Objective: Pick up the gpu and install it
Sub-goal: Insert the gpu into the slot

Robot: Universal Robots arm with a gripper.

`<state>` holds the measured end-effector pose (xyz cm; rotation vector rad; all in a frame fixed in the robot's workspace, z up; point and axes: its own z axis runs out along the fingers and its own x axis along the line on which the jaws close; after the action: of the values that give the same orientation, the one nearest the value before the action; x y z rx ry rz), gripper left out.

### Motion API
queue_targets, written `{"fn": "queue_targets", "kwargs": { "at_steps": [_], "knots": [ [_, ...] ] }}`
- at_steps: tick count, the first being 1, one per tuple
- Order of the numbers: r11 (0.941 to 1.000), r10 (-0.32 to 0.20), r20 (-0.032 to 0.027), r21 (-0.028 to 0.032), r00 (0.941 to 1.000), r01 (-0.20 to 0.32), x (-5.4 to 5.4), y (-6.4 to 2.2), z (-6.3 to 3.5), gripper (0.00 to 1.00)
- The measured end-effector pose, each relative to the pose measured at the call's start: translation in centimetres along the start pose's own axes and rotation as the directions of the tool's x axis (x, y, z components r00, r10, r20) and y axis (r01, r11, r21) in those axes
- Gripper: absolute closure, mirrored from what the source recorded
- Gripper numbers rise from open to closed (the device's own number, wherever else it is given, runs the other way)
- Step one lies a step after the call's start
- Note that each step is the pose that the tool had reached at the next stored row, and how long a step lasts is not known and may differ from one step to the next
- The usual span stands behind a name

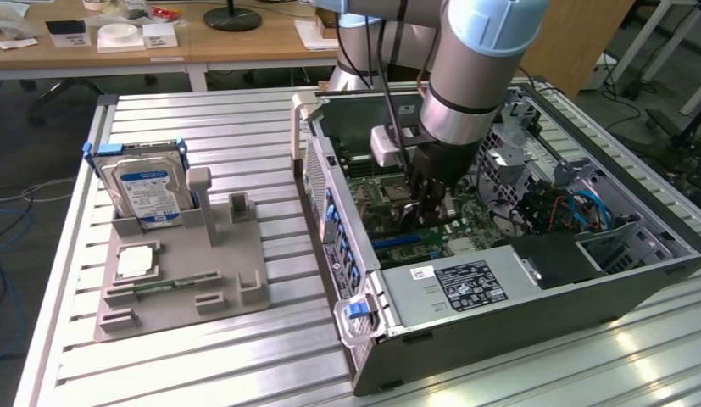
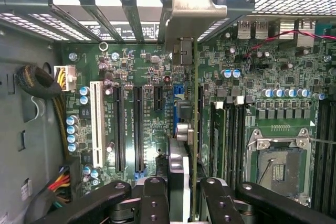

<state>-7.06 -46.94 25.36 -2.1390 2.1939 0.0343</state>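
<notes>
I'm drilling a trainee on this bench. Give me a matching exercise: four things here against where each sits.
Things:
1. gpu
2. hard drive
3. power supply
4. grey holder

Places:
A. standing upright at the back of the holder
B. on the slatted table, at the exterior view's left of the computer case
C. edge-on between the pincer fingers, above the motherboard slots
D. inside the case, in the corner nearest the exterior camera

Pairs: 1-C, 2-A, 3-D, 4-B

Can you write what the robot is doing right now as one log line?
gripper: shut on gpu | where: inside computer case, above motherboard | gpu: edge-on, bracket near rear slots
</notes>
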Motion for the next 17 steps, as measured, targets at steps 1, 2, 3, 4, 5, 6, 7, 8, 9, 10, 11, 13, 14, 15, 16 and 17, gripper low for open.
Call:
{"fn": "queue_targets", "kwargs": {
  "at_steps": [1, 2, 3, 4, 5, 6, 7, 8, 9, 10, 11, 13, 14, 15, 16, 17],
  "knots": [
    [1.0, 0.001, -0.0001, 0.0001, 1.0, -0.001, 0.01, 0.08, 0.05, 0.72],
    [1.0, 0.001, 0.0, 0.0001, 1.0, -0.001, 0.01, 0.12, 0.1, 0.72],
    [1.0, 0.001, 0.0001, 0.0001, 1.0, -0.001, 0.01, 0.16, 0.16, 0.72],
    [1.0, 0.001, 0.0001, 0.0001, 1.0, -0.001, 0.02, 0.21, 0.21, 0.72],
    [1.0, 0.001, 0.0, 0.0001, 1.0, -0.001, 0.02, 0.25, 0.26, 0.72],
    [1.0, 0.001, -0.0001, 0.0, 1.0, -0.001, 0.03, 0.31, 0.29, 0.72],
    [1.0, 0.001, 0.0, 0.0, 1.0, -0.001, 0.03, 0.35, 0.34, 0.72],
    [1.0, 0.001, 0.0, 0.0001, 1.0, -0.001, 0.04, 0.38, 0.38, 0.72],
    [1.0, 0.001, 0.0, 0.0, 1.0, -0.001, 0.04, 0.42, 0.41, 0.72],
    [1.0, 0.001, 0.0001, 0.0001, 1.0, -0.001, 0.04, 0.45, 0.45, 0.72],
    [1.0, 0.001, 0.0001, 0.0, 1.0, -0.001, 0.04, 0.47, 0.49, 0.72],
    [1.0, 0.001, 0.0, -0.0001, 1.0, -0.001, 0.05, 0.51, 0.56, 0.72],
    [1.0, 0.001, 0.0, -0.0001, 1.0, -0.001, 0.05, 0.54, 0.6, 0.72],
    [1.0, 0.001, -0.0001, -0.0002, 1.0, -0.001, 0.06, 0.58, 0.64, 0.72],
    [1.0, 0.001, 0.0001, -0.0001, 1.0, -0.001, 0.06, 0.62, 0.69, 0.72],
    [1.0, 0.001, 0.0, -0.0002, 1.0, -0.001, 0.07, 0.66, 0.72, 0.72]
  ]
}}
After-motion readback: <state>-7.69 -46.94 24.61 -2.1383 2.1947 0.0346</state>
